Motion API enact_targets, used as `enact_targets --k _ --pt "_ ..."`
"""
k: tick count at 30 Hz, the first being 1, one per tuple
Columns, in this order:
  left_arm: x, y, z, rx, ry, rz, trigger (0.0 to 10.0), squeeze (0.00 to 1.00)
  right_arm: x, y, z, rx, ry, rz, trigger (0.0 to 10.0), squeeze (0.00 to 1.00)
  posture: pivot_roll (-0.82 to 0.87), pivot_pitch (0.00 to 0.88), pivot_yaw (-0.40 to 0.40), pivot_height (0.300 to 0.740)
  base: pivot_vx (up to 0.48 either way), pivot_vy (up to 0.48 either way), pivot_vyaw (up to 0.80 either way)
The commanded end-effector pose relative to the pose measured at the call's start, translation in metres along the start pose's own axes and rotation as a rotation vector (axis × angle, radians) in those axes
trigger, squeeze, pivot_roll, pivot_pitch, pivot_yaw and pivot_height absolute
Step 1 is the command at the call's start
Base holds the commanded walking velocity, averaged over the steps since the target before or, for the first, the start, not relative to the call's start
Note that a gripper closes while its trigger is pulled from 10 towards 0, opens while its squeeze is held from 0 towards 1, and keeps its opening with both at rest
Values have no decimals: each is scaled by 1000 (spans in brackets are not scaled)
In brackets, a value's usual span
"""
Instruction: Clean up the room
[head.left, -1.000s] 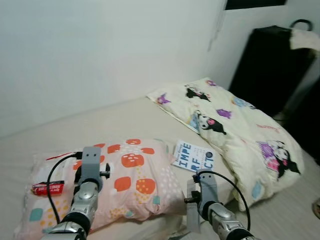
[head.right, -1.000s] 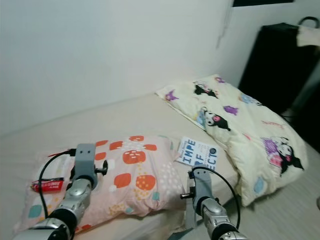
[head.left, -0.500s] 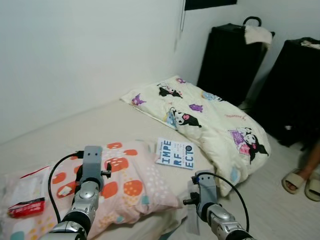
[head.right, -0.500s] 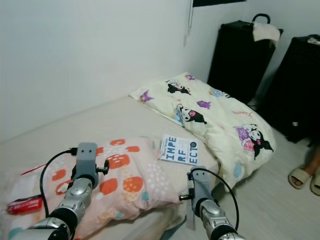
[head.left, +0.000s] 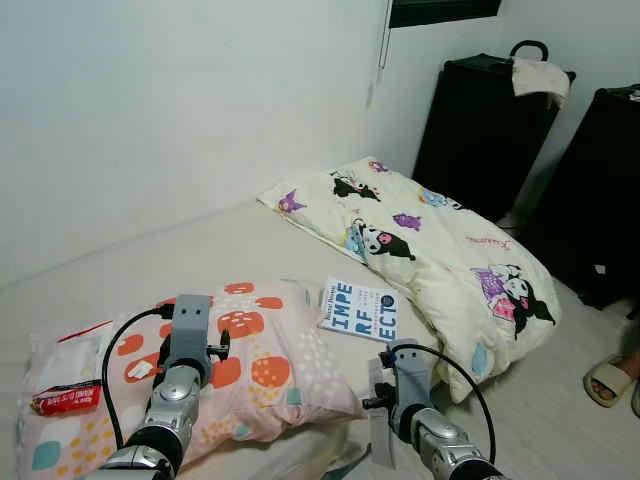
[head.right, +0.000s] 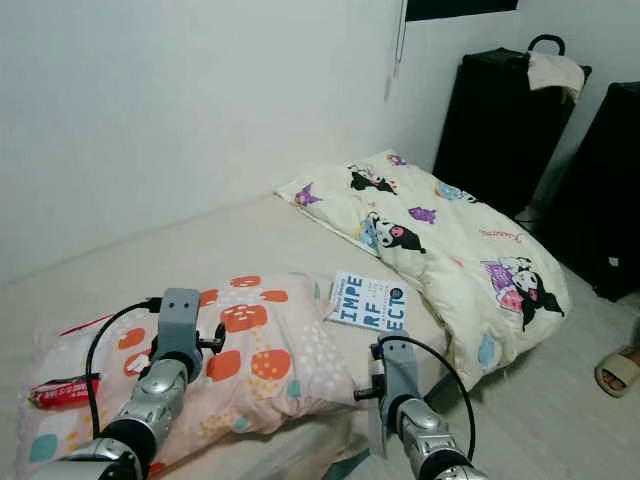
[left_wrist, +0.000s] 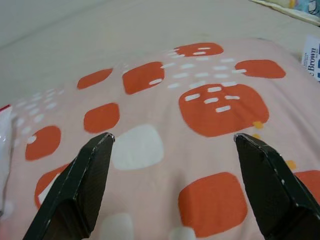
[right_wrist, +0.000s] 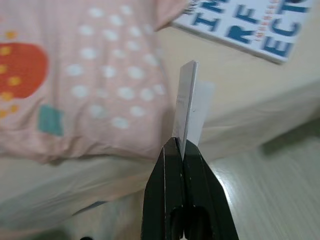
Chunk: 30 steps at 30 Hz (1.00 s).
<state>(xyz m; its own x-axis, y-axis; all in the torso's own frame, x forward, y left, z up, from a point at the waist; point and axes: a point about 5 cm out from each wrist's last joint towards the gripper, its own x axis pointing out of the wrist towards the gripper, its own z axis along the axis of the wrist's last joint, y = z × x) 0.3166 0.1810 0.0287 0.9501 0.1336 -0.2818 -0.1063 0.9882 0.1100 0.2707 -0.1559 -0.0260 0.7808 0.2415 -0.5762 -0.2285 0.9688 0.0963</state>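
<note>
Camera motion is the main change in the left eye view: against the picture of half a second ago the whole scene has slid a little to the right, so we have turned slightly back, and the things on the bed (head.left: 130, 265) did not move themselves. The spotted pillow (head.left: 260, 365) lies at the near edge, the book (head.left: 362, 310) just beside it, the cartoon quilt (head.left: 440, 260) further along, and a red packet (head.left: 65, 398) rests near the pillow's left end. Our arms moved a little too.

In the right eye view we see the same layout, with two black suitcases (head.right: 500, 110) by the wall and a sandal (head.right: 618, 368) on the floor.

In the left wrist view, our left pincer (left_wrist: 172, 187) is released, its fingers spread wide over the pillow and grasping nothing.

In the right wrist view, our right pincer (right_wrist: 182, 150) is clenched on a thin white card (right_wrist: 190, 102), which it holds on edge above the side of the bed, near the book.

We judge that the cleaning is not advanced: the card is carried, not yet put anywhere, and the book and the packet are not yet collected.
</note>
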Motion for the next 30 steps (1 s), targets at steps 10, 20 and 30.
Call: enact_targets --k 10,20,30 --pt "-2 2 -6 7 19 8 10000 0 2 10 3 -15 -16 69 10000 0 -30 18 -22 740 0 0 788" --pt "-3 -2 -7 7 24 -16 10000 0 2 8 4 -15 -13 39 10000 0 -31 16 -22 740 0 0 209" --pt "-2 -4 -5 8 21 -30 10000 0 3 8 4 -15 -12 39 10000 0 -30 12 -21 740 0 0 0"
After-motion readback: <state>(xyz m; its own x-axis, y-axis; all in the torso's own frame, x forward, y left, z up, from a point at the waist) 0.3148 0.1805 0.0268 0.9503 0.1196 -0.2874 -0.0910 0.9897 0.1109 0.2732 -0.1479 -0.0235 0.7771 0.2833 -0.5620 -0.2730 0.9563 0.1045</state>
